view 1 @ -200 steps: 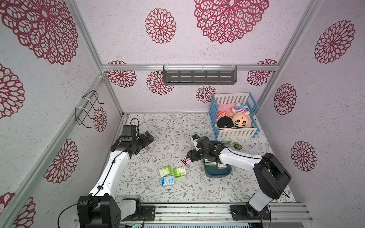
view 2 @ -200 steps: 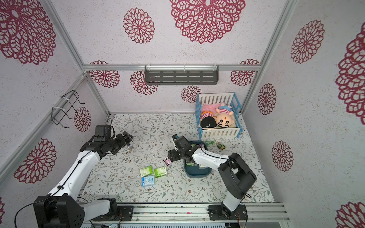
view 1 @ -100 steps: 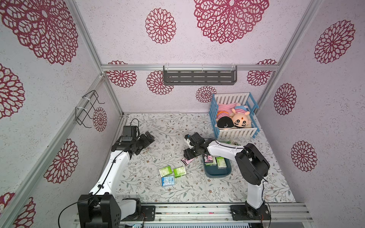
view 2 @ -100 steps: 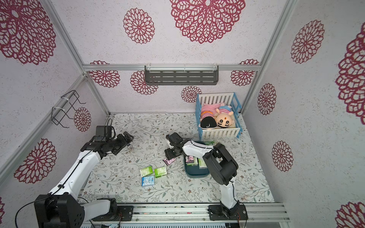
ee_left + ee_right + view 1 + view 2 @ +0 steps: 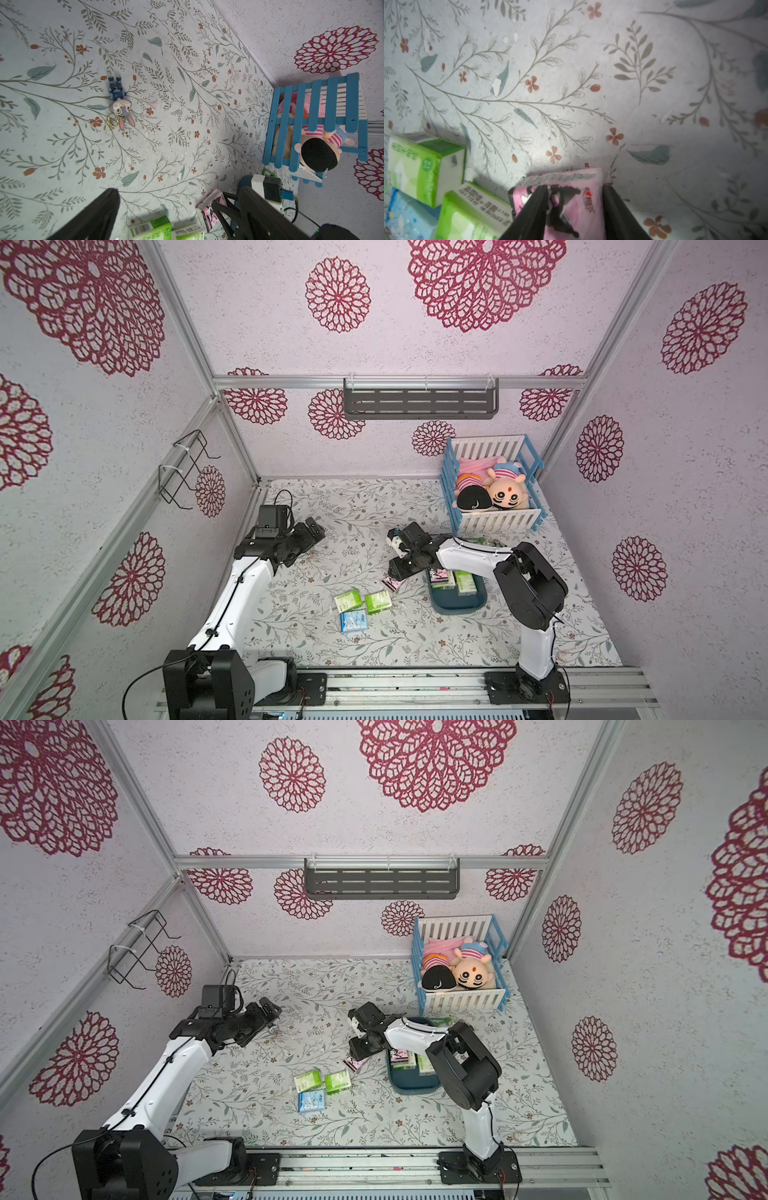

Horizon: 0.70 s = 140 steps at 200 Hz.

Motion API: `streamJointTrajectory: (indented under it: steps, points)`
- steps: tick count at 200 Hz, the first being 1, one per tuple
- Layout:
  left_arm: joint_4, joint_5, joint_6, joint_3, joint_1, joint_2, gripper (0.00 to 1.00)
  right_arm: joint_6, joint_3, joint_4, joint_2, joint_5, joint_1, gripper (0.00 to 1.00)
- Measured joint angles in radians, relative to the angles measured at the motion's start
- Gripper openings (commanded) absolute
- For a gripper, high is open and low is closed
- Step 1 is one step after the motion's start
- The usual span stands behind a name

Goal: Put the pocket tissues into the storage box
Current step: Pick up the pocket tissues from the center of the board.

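I pick the pink pack beside the storage box: my right gripper straddles it, clamped or not I cannot tell; next, lift it inside.

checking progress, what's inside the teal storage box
A pink pack and green-and-white packs lie in the storage box; the right arm covers its far end, so more may be hidden.

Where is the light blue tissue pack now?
In both top views the light blue tissue pack lies on the table, just nearer the front rail than the two green packs, left of the storage box.
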<state>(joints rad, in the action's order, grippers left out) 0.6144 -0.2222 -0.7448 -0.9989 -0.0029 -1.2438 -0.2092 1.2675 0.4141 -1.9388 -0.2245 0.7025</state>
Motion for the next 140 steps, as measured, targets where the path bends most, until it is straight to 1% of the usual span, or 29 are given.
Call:
streamJointTrajectory:
  steps: [23, 40, 82, 105, 122, 140]
  points:
    - [0.002, 0.004, 0.0, -0.002, 0.0, 0.0, 0.97, -0.019, -0.011, -0.016, 0.001, -0.014, -0.001, 0.18]
    - [0.003, 0.004, -0.001, -0.005, 0.0, 0.0, 0.97, -0.013, -0.013, -0.026, 0.002, -0.025, -0.005, 0.0]
    - [0.005, 0.011, -0.005, -0.007, -0.006, 0.0, 0.97, -0.039, -0.018, -0.047, 0.005, -0.032, -0.005, 0.0]
    - [0.016, 0.032, -0.004, -0.025, -0.026, 0.0, 0.97, -0.065, -0.019, -0.059, 0.014, -0.032, -0.005, 0.0]
    - [0.035, 0.064, -0.002, -0.06, -0.07, -0.006, 0.97, -0.088, -0.029, -0.071, 0.045, -0.023, -0.007, 0.0]
    - [0.039, 0.103, 0.003, -0.114, -0.151, -0.031, 0.97, -0.119, -0.049, -0.08, 0.126, 0.004, -0.014, 0.0]
